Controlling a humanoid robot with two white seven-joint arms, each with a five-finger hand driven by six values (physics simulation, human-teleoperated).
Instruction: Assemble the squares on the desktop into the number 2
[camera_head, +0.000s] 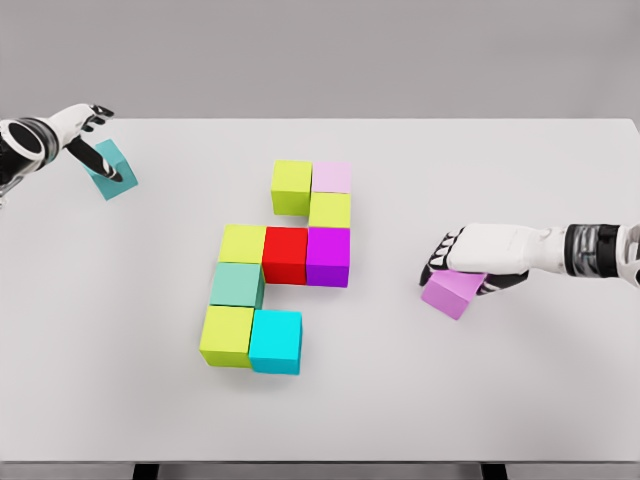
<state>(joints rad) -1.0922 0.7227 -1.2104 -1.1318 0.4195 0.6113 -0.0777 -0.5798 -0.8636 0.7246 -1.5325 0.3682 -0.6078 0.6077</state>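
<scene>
Left robot hand (97, 150) sits up in the upper left of the frame, fingers open around a teal cube (112, 168), which is tilted and rests on the desk (520, 180). Dark fingertips cross its face, and the wrist is cut off by the left edge, so the far side of that hand is hidden.

Moving to the centre: the figure is taking shape. A lime cube (291, 186) and a pale pink cube (332, 177) form the top row, another lime one (330, 209) sits below the pink. Then the middle bar: yellow-green (242, 243), red (286, 253), magenta (328, 256), all touching. Down the left go a mint cube (237, 284) and a lime cube (227, 335), with a cyan cube (276, 341) beside it at the bottom. My read: the bottom row wants one more block to its right.

Over to the right: the right robot hand (472, 262) is clamped over a violet cube (455, 291), palm covering its top, the block tilted. How many fingers actually touch it, I can't tell.

Handling, as a judgement: these look like rigid, light, smooth-faced blocks, not fragile, but liable to slip or twist. Best taken across two opposite flat faces, near the middle, so the cube sets down square against its neighbours.
</scene>
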